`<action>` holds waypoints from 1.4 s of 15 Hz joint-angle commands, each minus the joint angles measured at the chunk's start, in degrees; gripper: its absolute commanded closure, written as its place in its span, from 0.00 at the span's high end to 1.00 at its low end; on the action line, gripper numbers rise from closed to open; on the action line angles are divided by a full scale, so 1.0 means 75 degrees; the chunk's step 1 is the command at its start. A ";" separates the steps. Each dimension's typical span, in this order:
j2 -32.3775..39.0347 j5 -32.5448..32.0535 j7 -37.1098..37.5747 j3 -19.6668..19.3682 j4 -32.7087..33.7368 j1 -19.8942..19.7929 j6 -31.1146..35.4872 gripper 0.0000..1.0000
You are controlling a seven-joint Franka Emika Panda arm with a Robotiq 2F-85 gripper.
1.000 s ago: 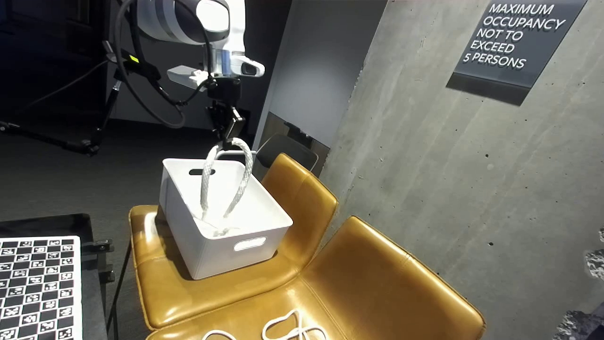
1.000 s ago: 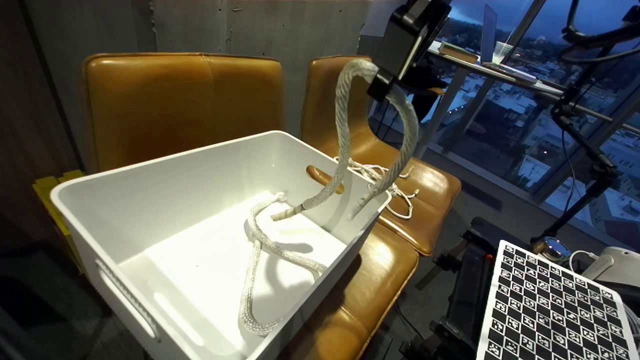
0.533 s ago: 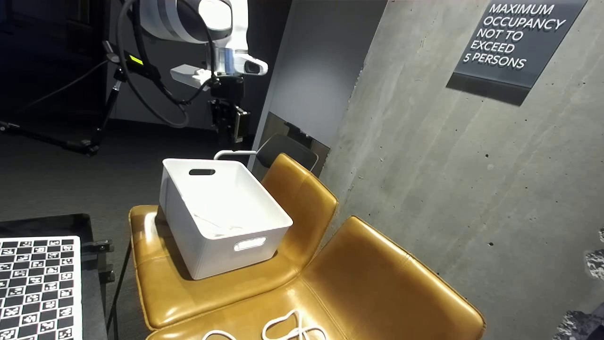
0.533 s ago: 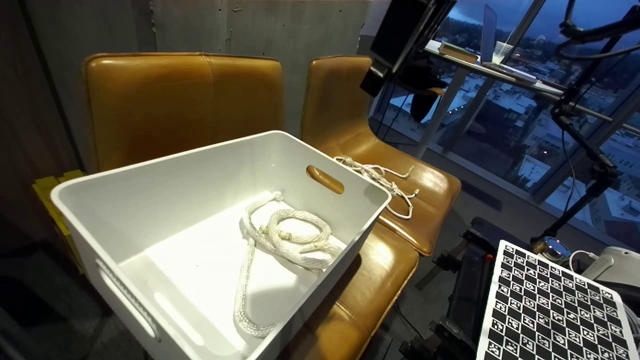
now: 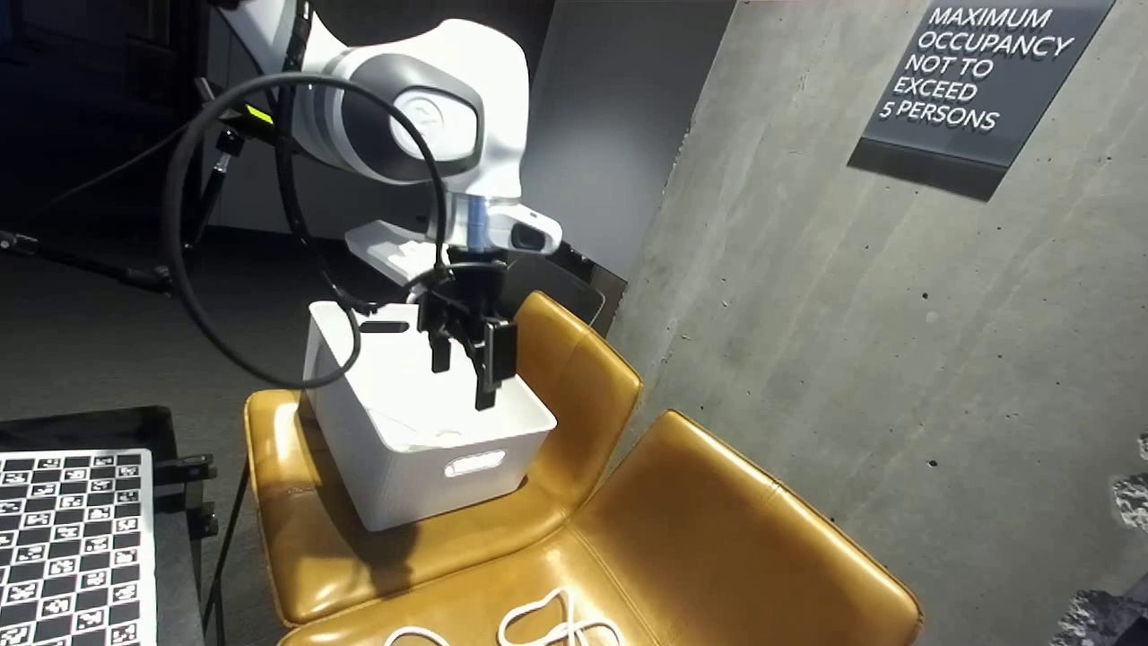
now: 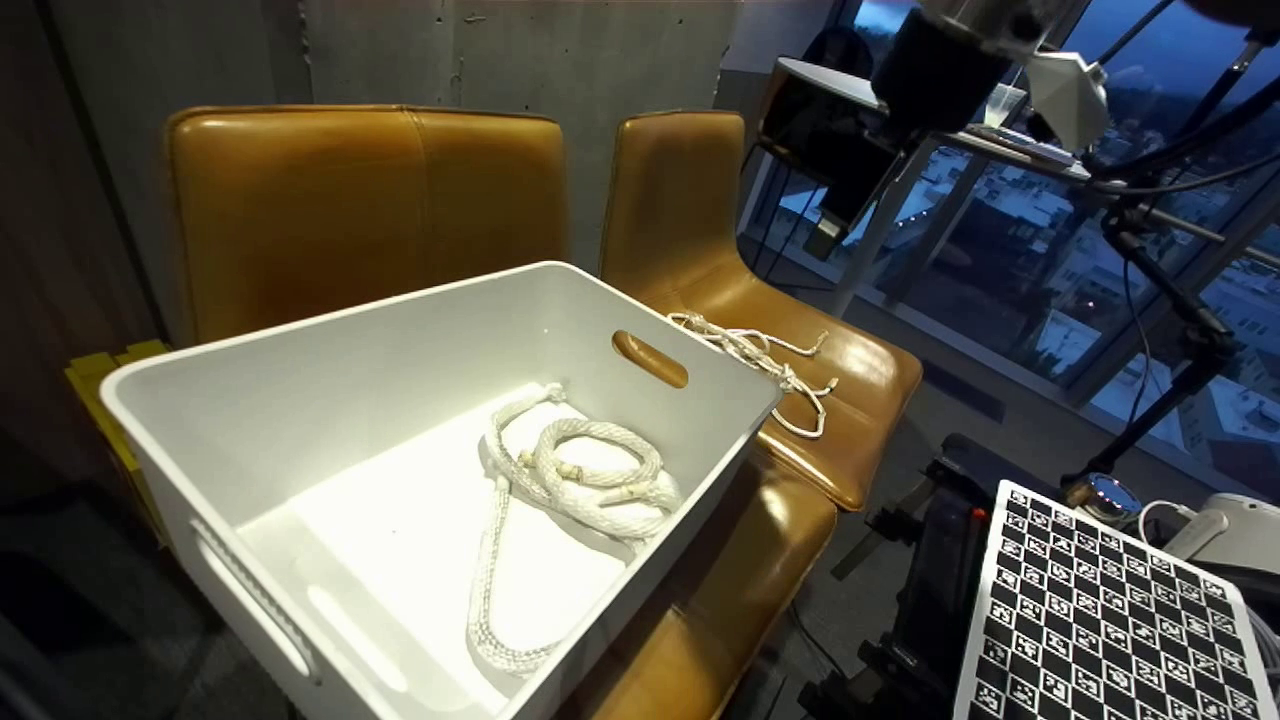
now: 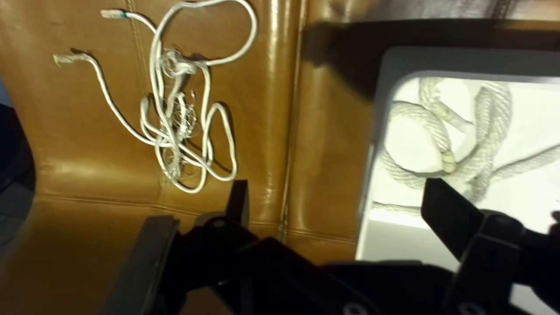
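My gripper (image 5: 463, 377) stands open with nothing between its fingers. In the wrist view, the box's edge passes below the gap of the gripper (image 7: 336, 186): one finger (image 7: 238, 197) is over the leather seat, the other (image 7: 450, 214) over the box. The white box (image 6: 400, 330) sits upright on a chair in both exterior views. A thick white rope (image 6: 600, 430) lies looped on its floor, and the same rope (image 7: 496, 118) shows in the wrist view. A tangled thin white cord (image 7: 156, 65) rests on the neighbouring seat, apart from the gripper.
Tan leather chairs (image 5: 735, 502) stand side by side along a concrete wall (image 5: 852, 314). A checkered board (image 6: 1100, 600) lies on a dark stand. A black cable (image 5: 179, 260) loops widely beside the arm. A high table (image 6: 835, 80) is by the window.
A second ago the gripper held a loop of thick rope above the box. It has let go, the rope has dropped inside, and the jaws have spread wide as the arm swung toward the cord's chair.
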 commanded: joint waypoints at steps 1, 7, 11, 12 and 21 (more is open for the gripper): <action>0.0582 0.0239 -0.0720 -0.0439 0.0250 -0.0478 0.0158 1.00; 0.2005 0.0446 -0.1343 -0.0821 0.1071 -0.1052 0.0041 1.00; 0.3183 0.0173 -0.1197 -0.0925 0.1788 -0.1026 0.0105 1.00; 0.3432 0.0137 -0.1146 -0.0936 0.1967 -0.0991 0.0107 1.00; 0.5117 0.0030 -0.0931 -0.0999 0.3303 -0.0741 0.0041 1.00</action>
